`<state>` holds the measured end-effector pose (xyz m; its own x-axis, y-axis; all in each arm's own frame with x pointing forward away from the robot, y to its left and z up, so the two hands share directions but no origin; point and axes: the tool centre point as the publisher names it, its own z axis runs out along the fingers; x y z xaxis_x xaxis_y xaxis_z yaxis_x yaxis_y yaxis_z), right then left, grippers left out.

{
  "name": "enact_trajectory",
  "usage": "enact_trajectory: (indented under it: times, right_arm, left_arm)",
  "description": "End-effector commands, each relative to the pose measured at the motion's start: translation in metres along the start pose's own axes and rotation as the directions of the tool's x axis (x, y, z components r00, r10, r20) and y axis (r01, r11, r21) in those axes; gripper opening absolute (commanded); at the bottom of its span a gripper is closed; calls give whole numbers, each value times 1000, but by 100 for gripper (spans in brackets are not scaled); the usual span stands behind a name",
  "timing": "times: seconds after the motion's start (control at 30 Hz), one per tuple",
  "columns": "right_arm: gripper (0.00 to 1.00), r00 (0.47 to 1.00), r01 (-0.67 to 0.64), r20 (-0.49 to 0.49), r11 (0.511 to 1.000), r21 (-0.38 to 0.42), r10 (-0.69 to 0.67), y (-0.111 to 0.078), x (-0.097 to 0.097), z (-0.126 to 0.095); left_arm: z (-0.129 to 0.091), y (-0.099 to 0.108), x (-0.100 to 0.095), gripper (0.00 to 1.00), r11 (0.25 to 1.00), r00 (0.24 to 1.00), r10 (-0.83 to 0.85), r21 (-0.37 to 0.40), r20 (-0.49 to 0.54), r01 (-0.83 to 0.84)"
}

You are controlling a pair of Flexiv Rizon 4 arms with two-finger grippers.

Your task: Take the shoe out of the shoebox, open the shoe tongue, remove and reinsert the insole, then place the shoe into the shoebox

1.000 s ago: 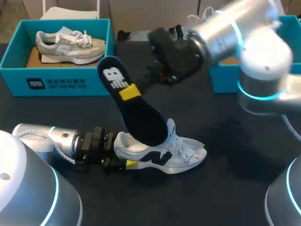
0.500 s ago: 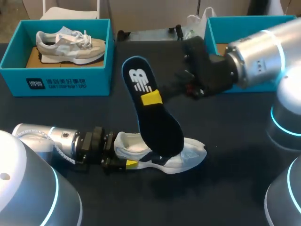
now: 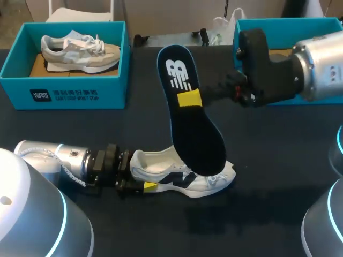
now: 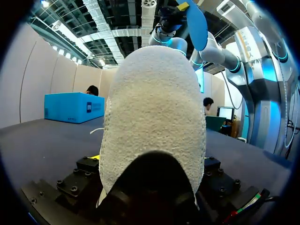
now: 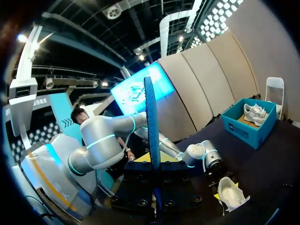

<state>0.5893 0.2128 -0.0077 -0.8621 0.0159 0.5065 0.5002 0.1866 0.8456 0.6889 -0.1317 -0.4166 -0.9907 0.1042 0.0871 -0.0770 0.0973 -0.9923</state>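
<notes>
White sneaker (image 3: 185, 179) with a dark side mark stands on its sole on the black table (image 3: 268, 160), toe toward my right, outside any box. Left gripper (image 3: 140, 179) is closed on its heel. In the left wrist view the sneaker (image 4: 152, 117), heel-on, fills the space between the fingers.

Right gripper (image 3: 189, 99) is clamped on a black foam insole (image 3: 198, 139) with a blue edge, held tilted in the air — heel end up and back, toe end low over the sneaker's forefoot; contact there unclear. In the right wrist view the insole (image 5: 151, 131) is edge-on between the fingers.

Teal cardboard shoebox (image 3: 64, 93) at back left holds a beige sneaker (image 3: 80, 51). A second teal box (image 3: 278, 24) is at back right.
</notes>
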Motion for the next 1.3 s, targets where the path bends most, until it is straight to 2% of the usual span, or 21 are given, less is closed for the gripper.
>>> enact_trajectory:
  times: [0.03,0.37,0.97,1.0,1.03,1.07,1.3]
  right_arm:
    - [0,999,0,48,1000,-2,0,2,-1,-4]
    - [0,1000,12,-7,1000,-21,-12,7,-17,-6]
    - [0,1000,10,1,999,-36,-10,8,-17,-9]
    - [0,1000,10,1,999,-36,-10,8,-17,-9]
    - [0,1000,10,1,999,-36,-10,8,-17,-9]
    - [0,1000,10,1,999,-36,-10,8,-17,-9]
    - [0,1000,10,1,999,-36,-10,8,-17,-9]
  left_arm:
    - [1,0,0,0,1000,1000,0,2,1,0]
    - [1,0,0,0,1000,1000,0,2,1,0]
    - [0,0,-1,0,1000,1000,-8,4,6,8]
    - [-1,0,-1,8,1000,1000,-15,5,2,15]
    - [-3,0,-2,64,1000,1000,-17,1,4,17]
    - [-4,0,-2,100,1000,1000,-19,-3,6,19]
    - [-18,-5,1,100,1000,1000,-30,-2,-7,30]
